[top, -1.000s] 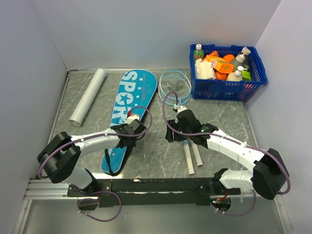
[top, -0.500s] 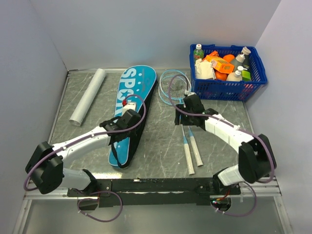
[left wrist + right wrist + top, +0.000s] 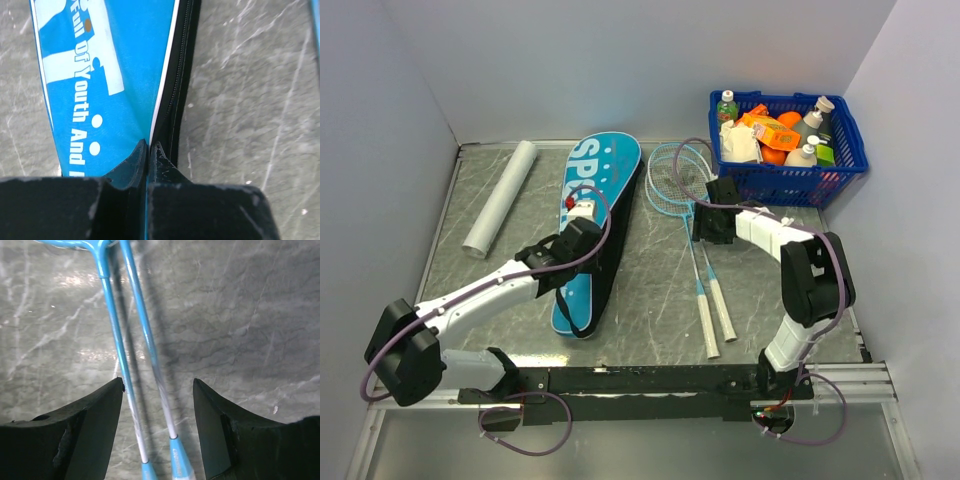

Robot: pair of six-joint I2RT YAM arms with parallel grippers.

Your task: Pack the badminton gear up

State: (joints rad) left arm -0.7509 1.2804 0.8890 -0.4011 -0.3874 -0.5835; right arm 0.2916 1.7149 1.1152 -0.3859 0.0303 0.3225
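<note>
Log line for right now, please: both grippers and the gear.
left gripper: shut on bag edge by zipper | right gripper: open, astride rackets at shafts | packing: rackets outside bag

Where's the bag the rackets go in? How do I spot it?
Look at the grey table. Near its middle, between the white roll on the left and the blue rackets on the right, lies the bag. It alone is flat and teal, racket-shaped, with big white letters and a black zip edge.
</note>
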